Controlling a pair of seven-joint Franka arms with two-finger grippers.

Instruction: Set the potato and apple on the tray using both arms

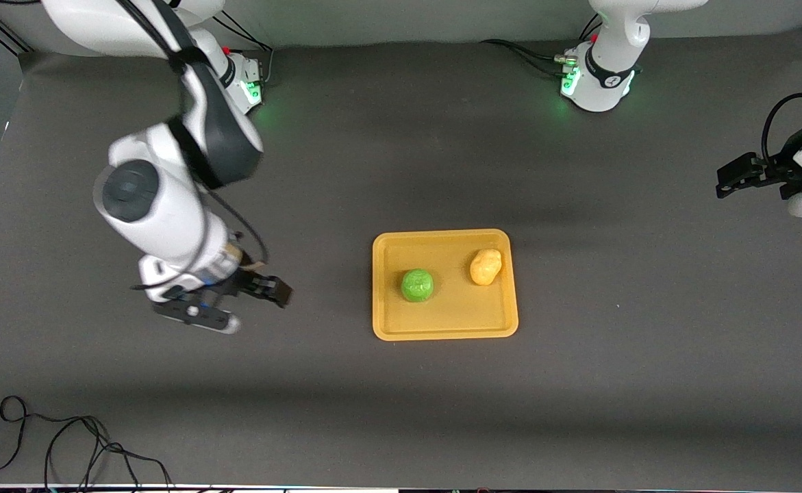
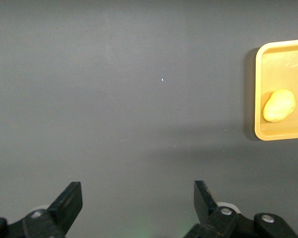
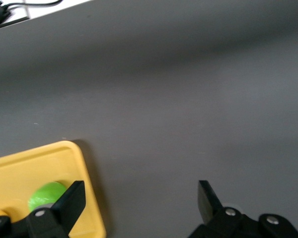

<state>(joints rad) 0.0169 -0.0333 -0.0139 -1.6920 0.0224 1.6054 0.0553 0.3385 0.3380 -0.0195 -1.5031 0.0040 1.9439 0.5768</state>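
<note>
A dark grey table (image 1: pixel 401 397) was seen from above, with two white robot arms based along its upper edge. Near the middle of the table lay a flat orange-yellow tray (image 1: pixel 444 330) with rounded corners and a low rim. Two small toy foods sat inside it, apart from each other and not touching: a round, shiny green apple (image 1: pixel 417 285) lay toward the right arm's end of the tray, and a lumpy yellow-orange potato (image 1: pixel 485 266) lay toward the left arm's end, close to the rim and slightly farther from the front camera than the apple. The right gripper (image 1: pixel 272 288) hung over bare table toward the right arm's end, well apart from the tray, its two black fingers spread wide and holding nothing; its wrist camera showed a tray corner and part of the apple (image 3: pixel 45 196) partly behind one of those fingers. The left gripper (image 1: pixel 724 183) was far out over the left arm's end of the table, well apart from the tray, also spread wide and empty, and its wrist camera looked over bare table toward the tray edge and the potato (image 2: pixel 279 105). Judged from this layout, the placing appeared complete: both foods rested on the tray and neither gripper held anything. Little seemed left beyond the arms coming to rest clear of the tray.
</note>
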